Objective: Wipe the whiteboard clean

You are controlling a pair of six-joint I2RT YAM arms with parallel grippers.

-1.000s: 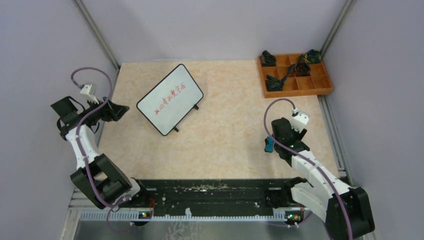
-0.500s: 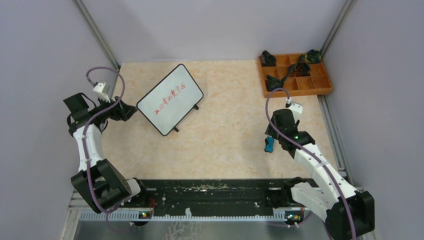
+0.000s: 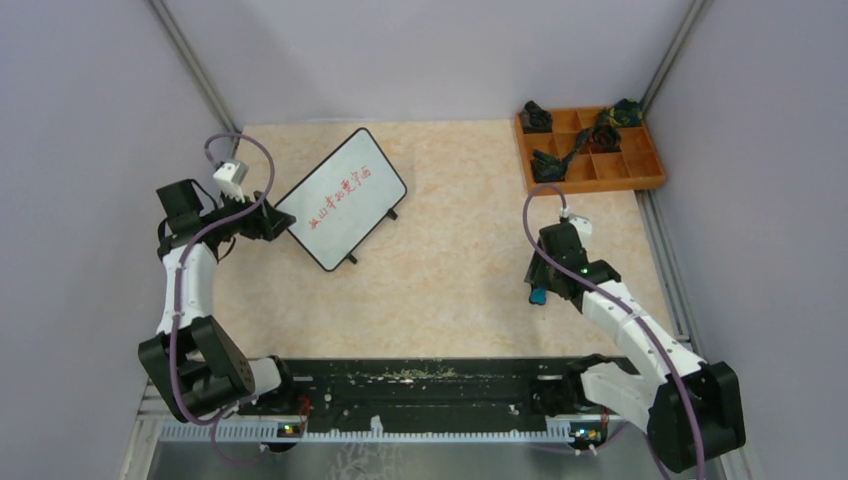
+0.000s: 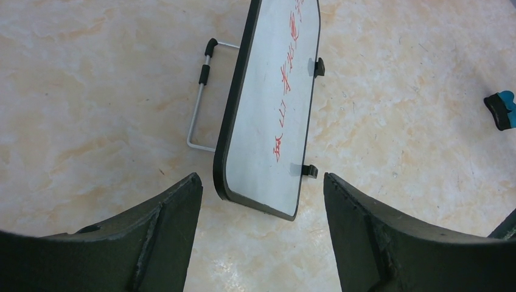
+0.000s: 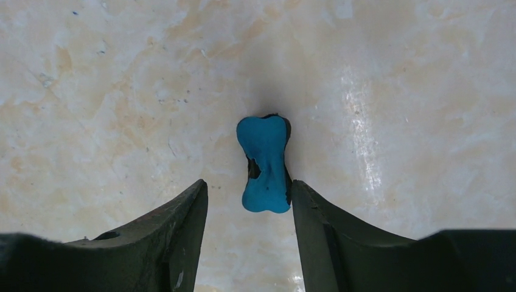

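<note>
Orange tray (image 3: 640, 152) — far right; dark scraps (image 3: 548, 164) inside.

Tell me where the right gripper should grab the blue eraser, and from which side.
Pinch the blue eraser across its narrow waist, coming straight down from above. It lies flat on the table and is bone-shaped with wider ends, so the waist should seat the fingers best. The right gripper is still above and short of it, jaws open.
</note>
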